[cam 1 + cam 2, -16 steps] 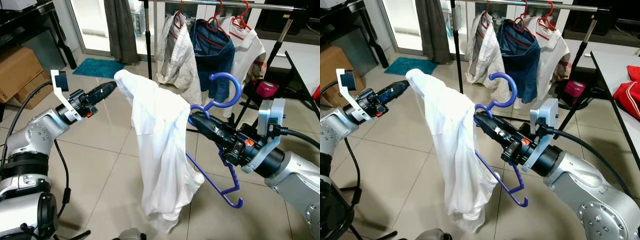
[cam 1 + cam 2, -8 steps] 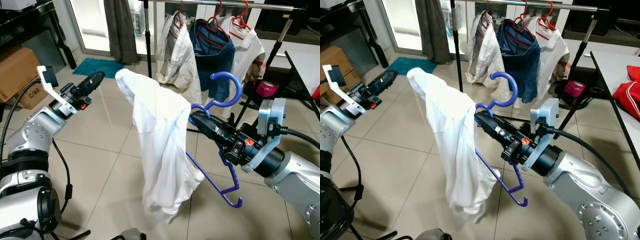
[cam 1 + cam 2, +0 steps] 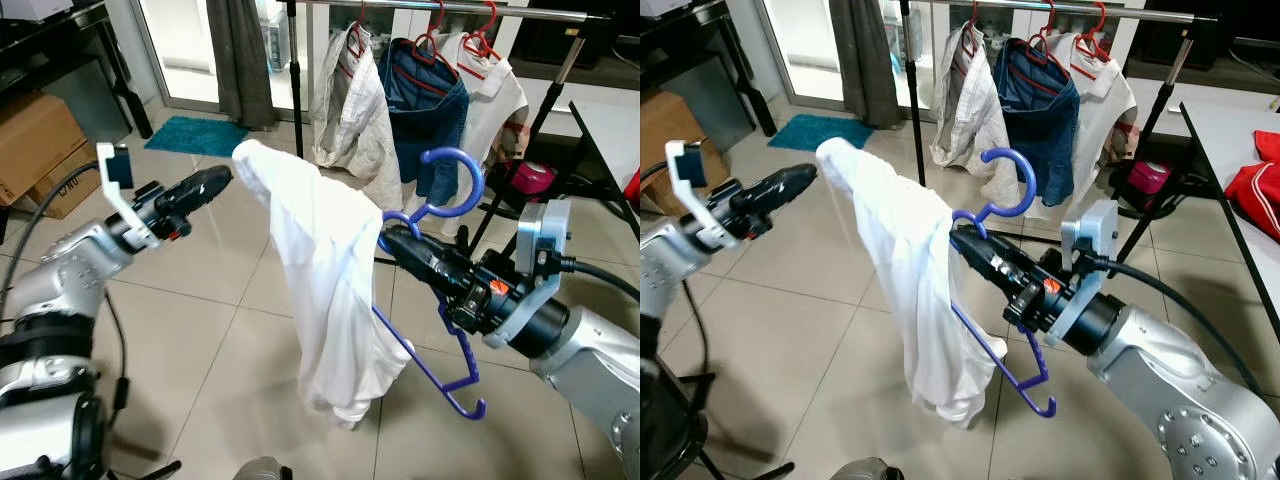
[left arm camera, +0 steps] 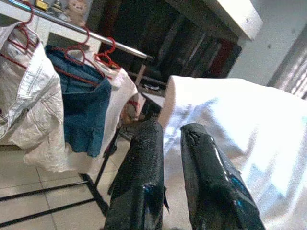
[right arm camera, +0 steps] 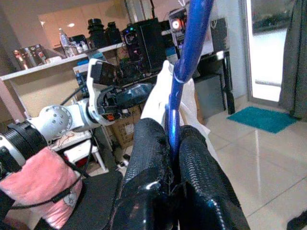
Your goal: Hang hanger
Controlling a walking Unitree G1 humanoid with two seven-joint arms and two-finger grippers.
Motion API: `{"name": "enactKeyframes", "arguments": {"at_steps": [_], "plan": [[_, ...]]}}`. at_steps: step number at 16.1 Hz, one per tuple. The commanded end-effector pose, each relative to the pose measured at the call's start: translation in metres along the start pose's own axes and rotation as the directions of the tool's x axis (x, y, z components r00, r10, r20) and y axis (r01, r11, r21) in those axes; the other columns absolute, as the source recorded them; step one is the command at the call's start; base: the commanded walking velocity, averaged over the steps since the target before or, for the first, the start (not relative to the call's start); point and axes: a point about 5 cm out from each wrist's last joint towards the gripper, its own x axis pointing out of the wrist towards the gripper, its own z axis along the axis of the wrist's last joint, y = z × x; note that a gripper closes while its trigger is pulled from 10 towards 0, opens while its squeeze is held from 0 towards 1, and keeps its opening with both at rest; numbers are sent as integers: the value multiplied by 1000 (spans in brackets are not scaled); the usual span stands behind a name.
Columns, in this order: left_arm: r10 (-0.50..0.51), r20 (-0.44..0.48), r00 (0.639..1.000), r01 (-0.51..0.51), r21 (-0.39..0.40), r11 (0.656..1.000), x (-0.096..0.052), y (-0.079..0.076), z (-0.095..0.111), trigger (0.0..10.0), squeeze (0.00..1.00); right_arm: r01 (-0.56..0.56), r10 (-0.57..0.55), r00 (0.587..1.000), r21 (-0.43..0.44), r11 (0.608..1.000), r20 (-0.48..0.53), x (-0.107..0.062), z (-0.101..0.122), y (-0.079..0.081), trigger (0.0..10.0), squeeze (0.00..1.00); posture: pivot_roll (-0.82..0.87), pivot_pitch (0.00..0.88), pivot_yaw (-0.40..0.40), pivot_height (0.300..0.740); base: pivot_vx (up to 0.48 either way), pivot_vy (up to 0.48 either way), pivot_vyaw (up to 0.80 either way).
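Shirt half-dressed on the blue plastic hanger (image 3: 430, 290)

Right gripper (image 3: 392, 238) clamps the hanger's neck; left gripper (image 3: 215, 180), nearly closed and empty, points beside it at the white cotton shirt (image 3: 320, 290), which may slide off.

Both silver arms reach forward: the left gripper (image 3: 222, 178) nearly closed on nothing, the right gripper (image 3: 388, 236) clamped tight.

White shirt (image 3: 320, 280) hides the blue hanger (image 3: 440, 200) — its left shoulder.
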Motion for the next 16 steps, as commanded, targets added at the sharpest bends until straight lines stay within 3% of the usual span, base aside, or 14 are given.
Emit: {"name": "enactKeyframes", "arguments": {"at_steps": [1,7,8,9,10,11,12,16], "plan": [[-28,-51,998,30,50,998,-2,-3,4,10000,1000,-45,45,999,-15,999,26,-1,6,5,0,0,1,0,63,740,0,0,0],[-47,-173,984,67,110,992,0,0,1,10000,1000,-100,101,995,-12,995,9,-2,6,8,0,0,7,0,58,740,0,0,0],[-48,-179,983,68,108,992,1,0,0,10000,945,-105,106,994,-11,994,10,-1,6,9,0,0,7,0,58,740,0,0,0],[-70,-196,978,87,81,993,5,-1,-4,10000,0,-112,112,994,-10,994,10,-1,6,10,0,0,4,0,60,740,0,0,0],[-99,-203,974,112,54,992,8,-3,-7,10000,0,-113,113,994,-11,994,11,-1,6,10,0,0,2,0,63,740,0,0,0],[-103,-201,974,116,52,992,9,-3,-7,3804,0,-113,113,994,-11,994,11,-1,6,10,0,0,2,0,64,740,0,0,0],[-109,-196,974,121,49,991,11,-3,-8,0,0,-112,113,994,-12,994,12,-1,6,10,0,0,0,0,65,740,0,0,0],[-128,-196,972,137,31,990,16,-2,-11,0,0,-114,114,993,-11,993,16,-1,6,11,0,0,-1,0,66,740,0,0,0]]}}
